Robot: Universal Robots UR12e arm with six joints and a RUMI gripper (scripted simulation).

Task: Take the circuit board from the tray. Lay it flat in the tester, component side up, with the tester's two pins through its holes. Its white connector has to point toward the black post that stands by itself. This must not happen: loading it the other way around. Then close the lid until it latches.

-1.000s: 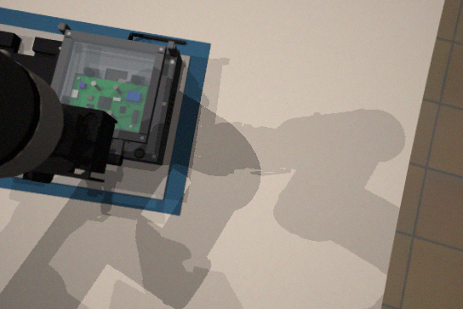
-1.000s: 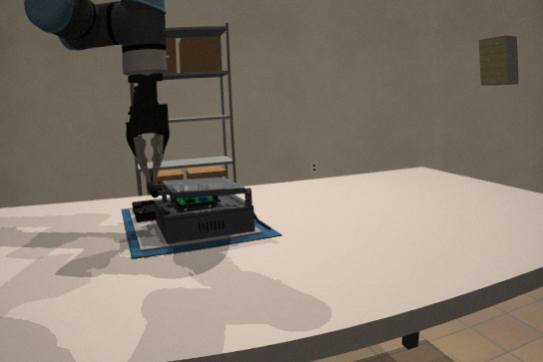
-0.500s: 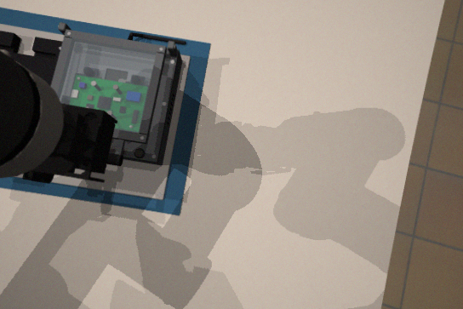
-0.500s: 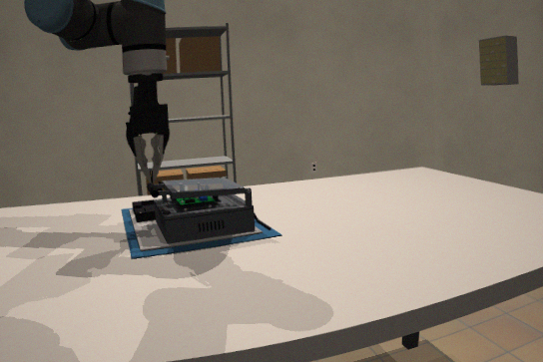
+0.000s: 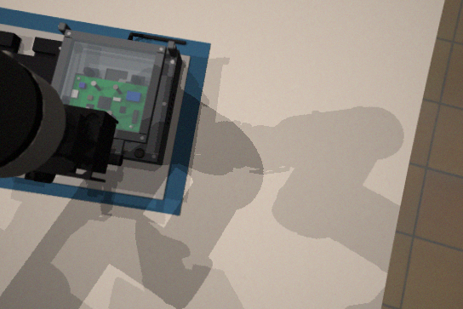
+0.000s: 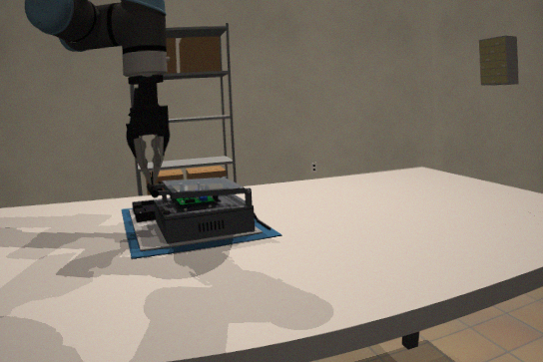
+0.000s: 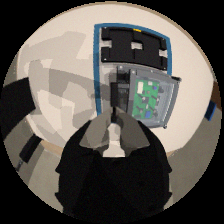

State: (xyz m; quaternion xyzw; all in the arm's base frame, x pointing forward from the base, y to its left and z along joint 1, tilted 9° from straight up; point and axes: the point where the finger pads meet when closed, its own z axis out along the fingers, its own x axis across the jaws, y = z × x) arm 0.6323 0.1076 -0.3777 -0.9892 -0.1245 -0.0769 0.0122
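Note:
The circuit board (image 5: 112, 86) (image 6: 195, 200) (image 7: 145, 102) lies component side up inside the tester (image 6: 210, 225) (image 5: 168, 98), under the clear lid (image 5: 115, 56) (image 6: 205, 184). Its white connector (image 5: 75, 94) (image 7: 140, 87) is at the end nearest the tray (image 7: 117, 47). The lid is low and roughly level, with a gap to the tester body in the exterior view; whether it is latched cannot be told. The pins and the lone black post cannot be made out. My gripper (image 6: 153, 185) (image 7: 113, 107) is shut and empty, its tips down at the lid's edge beside the black handle or latch part.
The empty black tray stands beside the tester on the same blue-bordered mat (image 5: 199, 57) (image 6: 128, 229) (image 7: 97, 60). A thin black rod (image 5: 159, 39) (image 6: 263, 222) sticks out along the tester's hinge side. A shelf rack (image 6: 230, 105) stands behind the table.

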